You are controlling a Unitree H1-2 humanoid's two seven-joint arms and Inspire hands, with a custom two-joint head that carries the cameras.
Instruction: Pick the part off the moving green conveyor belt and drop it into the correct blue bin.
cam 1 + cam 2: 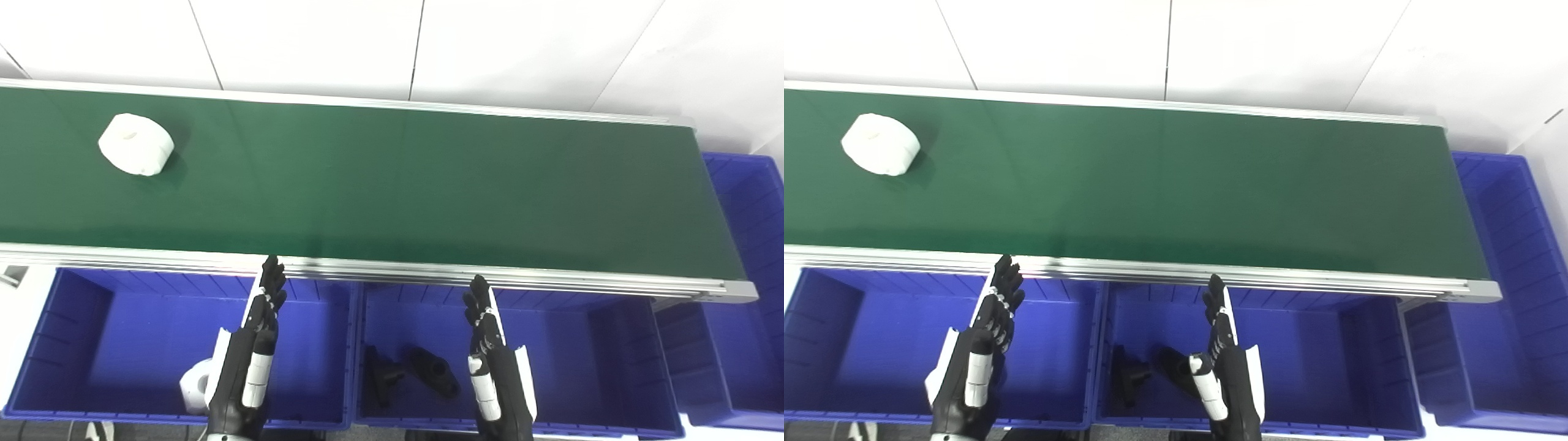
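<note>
On the far-left stretch of the green conveyor belt [392,184], in the left eye view, lies one white part [136,144], a chunky block with both curved and straight edges, well apart from both hands. Three blue bins show in this view: a left bin [92,331] and a middle bin [582,343] side by side just below the belt's near metal rail, and a third bin [747,257] at the belt's right end. One white piece [195,386] sits in the left bin, partly hidden by the left arm; two black pieces [407,370] lie on the floor of the middle bin. The left hand [260,334] hangs over the left bin with fingers straight and extended toward the rail, holding nothing; the right hand [490,349] hangs over the middle bin in the same flat, extended pose, also holding nothing. In the right eye view the same count holds for the belt: one white part [881,152] near the left edge. The three bins appear again, and the two black pieces [1145,370] show in the middle bin, the right one partly covered by the right hand [1228,361]. The left hand [986,343] covers the spot where the white piece lay, so that piece cannot be made out here. Both hands stand apart from each other and their fingertips overlap the near rail in the view.
</note>
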